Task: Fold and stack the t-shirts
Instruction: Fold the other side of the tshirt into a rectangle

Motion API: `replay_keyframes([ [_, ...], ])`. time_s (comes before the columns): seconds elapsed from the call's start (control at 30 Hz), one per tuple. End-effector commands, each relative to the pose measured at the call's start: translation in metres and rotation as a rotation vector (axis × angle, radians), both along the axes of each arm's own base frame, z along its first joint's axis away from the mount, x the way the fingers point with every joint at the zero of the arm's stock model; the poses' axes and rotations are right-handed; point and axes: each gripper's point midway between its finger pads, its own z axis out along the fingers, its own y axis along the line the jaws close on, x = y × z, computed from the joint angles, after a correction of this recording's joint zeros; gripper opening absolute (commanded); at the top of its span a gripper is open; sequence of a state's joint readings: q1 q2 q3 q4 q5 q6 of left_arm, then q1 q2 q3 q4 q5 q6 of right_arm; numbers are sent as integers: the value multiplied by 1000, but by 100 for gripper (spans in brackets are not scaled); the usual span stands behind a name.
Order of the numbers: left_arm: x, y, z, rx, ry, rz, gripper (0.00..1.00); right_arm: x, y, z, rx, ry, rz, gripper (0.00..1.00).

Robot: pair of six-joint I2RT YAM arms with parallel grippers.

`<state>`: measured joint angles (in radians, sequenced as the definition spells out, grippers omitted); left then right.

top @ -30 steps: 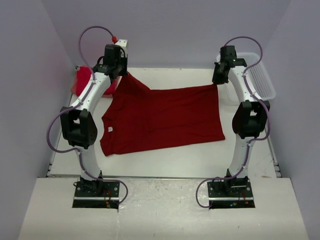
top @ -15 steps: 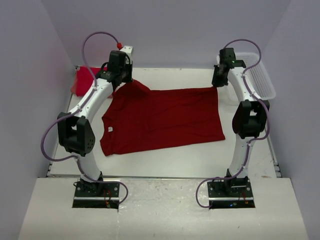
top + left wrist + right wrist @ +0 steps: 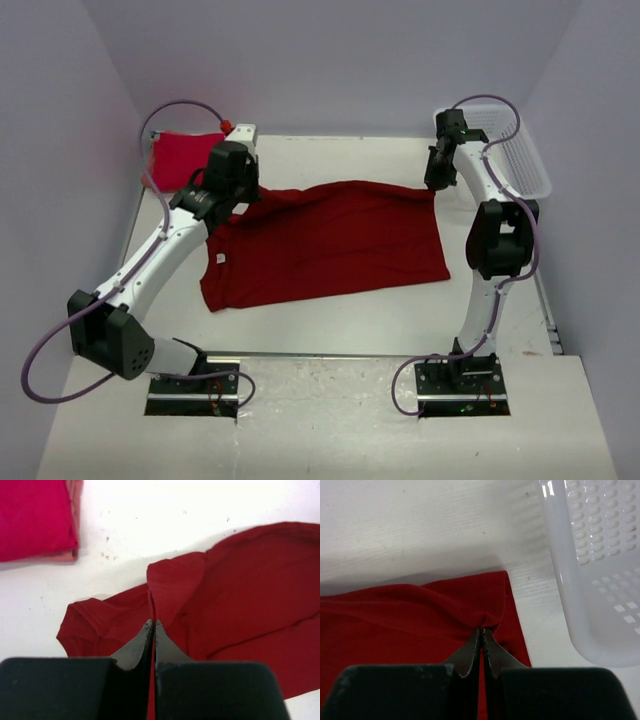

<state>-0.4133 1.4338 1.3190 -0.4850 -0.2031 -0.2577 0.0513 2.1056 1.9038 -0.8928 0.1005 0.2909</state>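
A dark crimson t-shirt (image 3: 330, 245) lies spread on the white table, with its white neck label (image 3: 218, 259) at the left. My left gripper (image 3: 244, 196) is shut on the far left part of this shirt. In the left wrist view its fingertips (image 3: 152, 624) pinch a raised fold of the crimson cloth (image 3: 250, 590). My right gripper (image 3: 437, 184) is shut on the shirt's far right corner. The right wrist view shows the cloth (image 3: 395, 625) bunched at the closed tips (image 3: 481, 630). A folded bright red t-shirt (image 3: 185, 158) (image 3: 32, 517) rests at the back left.
A white plastic lattice basket (image 3: 512, 150) (image 3: 590, 555) stands at the back right, close beside the right gripper. Grey walls close in the table on three sides. The left arm's elbow (image 3: 105, 335) hangs low near the front left edge.
Both grippers have moved toward the near side, bringing the shirt's far edge with them. The left arm's elbow has dropped low to the left, and the folded bright red shirt now shows more fully.
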Motion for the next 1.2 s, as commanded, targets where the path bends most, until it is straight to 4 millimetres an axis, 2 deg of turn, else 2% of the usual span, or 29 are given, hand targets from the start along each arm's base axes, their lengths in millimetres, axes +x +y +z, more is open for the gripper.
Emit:
replay_keyframes([
  [0.0, -20, 20, 2, -38, -7, 112, 0, -12, -11, 26, -46, -37, -57, 0],
  [0.03, -27, 22, 5, -52, -8, 119, 0, -14, -13, 25, -56, -30, -68, 0],
  [0.23, -54, 34, -17, -40, 66, 147, 0, -32, -24, 17, -105, 6, -110, 0],
  [0.3, -59, 36, -22, -34, 79, 150, 0, -35, -27, 20, -115, 1, -120, 0],
  [0.53, -75, 49, -34, 6, 119, 184, 0, -48, -32, 6, -143, 44, -131, 0],
  [0.87, -85, 49, -53, 27, 172, 171, 0, -60, -33, -9, -146, 105, -122, 0],
  [1.17, -84, 60, -45, 61, 146, 217, 0, -73, -27, -23, -123, 149, -110, 0],
])
